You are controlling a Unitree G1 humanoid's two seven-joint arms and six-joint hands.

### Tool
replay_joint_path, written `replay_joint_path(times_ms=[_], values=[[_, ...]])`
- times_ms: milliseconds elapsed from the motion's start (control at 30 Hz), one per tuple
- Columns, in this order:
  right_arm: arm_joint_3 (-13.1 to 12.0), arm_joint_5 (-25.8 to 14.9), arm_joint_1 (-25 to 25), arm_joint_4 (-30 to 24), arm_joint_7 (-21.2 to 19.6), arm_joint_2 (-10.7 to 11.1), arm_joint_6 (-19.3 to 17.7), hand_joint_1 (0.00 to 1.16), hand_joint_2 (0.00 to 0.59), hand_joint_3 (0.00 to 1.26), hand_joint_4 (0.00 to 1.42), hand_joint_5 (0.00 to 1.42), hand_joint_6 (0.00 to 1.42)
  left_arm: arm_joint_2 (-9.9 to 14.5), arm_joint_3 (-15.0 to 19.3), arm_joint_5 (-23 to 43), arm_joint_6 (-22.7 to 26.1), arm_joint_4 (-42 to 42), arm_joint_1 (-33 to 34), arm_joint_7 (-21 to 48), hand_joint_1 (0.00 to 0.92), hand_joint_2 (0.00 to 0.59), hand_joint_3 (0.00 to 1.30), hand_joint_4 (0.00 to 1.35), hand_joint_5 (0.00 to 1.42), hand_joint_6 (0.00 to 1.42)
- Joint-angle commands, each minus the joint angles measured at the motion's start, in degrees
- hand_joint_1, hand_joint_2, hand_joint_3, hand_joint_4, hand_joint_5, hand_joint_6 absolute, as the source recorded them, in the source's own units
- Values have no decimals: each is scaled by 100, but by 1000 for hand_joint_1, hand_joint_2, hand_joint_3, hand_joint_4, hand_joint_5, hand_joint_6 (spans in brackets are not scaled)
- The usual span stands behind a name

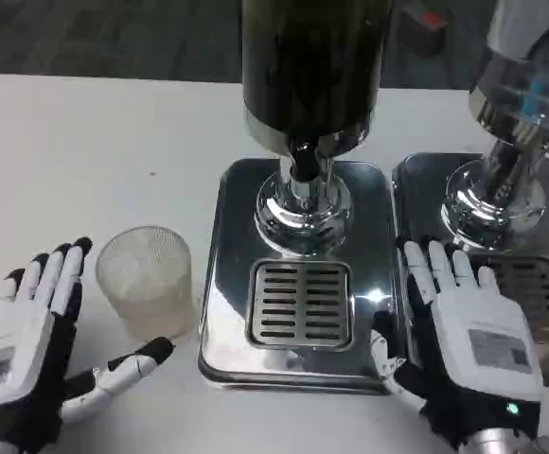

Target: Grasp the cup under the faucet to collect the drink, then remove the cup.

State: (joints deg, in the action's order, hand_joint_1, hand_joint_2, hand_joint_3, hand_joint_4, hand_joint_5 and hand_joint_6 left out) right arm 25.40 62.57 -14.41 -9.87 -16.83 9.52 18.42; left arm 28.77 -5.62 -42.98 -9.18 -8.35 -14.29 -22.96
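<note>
So the setup is a plain white table with a dark carpeted floor showing past its far edge. Sitting toward the right half of the table is a shiny chrome drink dispenser, its base mirror-bright with a slotted drip grate near the front edge and a tank of dark liquid up top, faucet hanging below that. A second dispenser stands just beside it at the table's right edge.

The cup is a frosted, see-through plastic tumbler, upright, looks partly filled with pale brownish liquid as far as can be told. It's on the bare table just left of the chrome base, not on the grate, so not under the faucet.

The left hand rests near the front left corner, fingers spread and released, thumb reaching toward the cup's bottom but whether it touches is hard to say. The right hand lies flat, fingers apart, over the seam between the two bases, holding nothing.
</note>
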Motion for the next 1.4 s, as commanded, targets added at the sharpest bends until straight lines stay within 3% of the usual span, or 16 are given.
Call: replay_joint_path(times_ms=[33,467,633,933,1100,1400], values=[[-30,-68,26,50,-40,-21,-12,423,545,54,0,0,0,2,36,40,32,12,-32,-16,0,55,0,0,0,0],[-33,-119,45,35,1,21,-14,425,548,54,0,0,0,-65,196,314,-116,23,-84,-93,0,50,0,0,0,0],[-69,-78,24,-78,91,104,7,428,551,54,0,0,0,-72,326,554,-486,-133,-67,-309,0,4,0,0,0,0],[-67,-55,4,-126,132,71,52,427,547,57,0,0,0,28,403,1202,-1885,-1375,450,-436,0,0,0,0,0,0],[-103,-169,15,-116,152,67,-13,258,540,72,0,0,0,-42,354,1656,-2508,-2287,836,-185,0,0,0,0,0,0],[-119,-239,-14,-154,193,62,-41,131,543,78,0,0,0,-101,121,1691,-2870,-3235,1458,72,56,4,0,0,0,0]])
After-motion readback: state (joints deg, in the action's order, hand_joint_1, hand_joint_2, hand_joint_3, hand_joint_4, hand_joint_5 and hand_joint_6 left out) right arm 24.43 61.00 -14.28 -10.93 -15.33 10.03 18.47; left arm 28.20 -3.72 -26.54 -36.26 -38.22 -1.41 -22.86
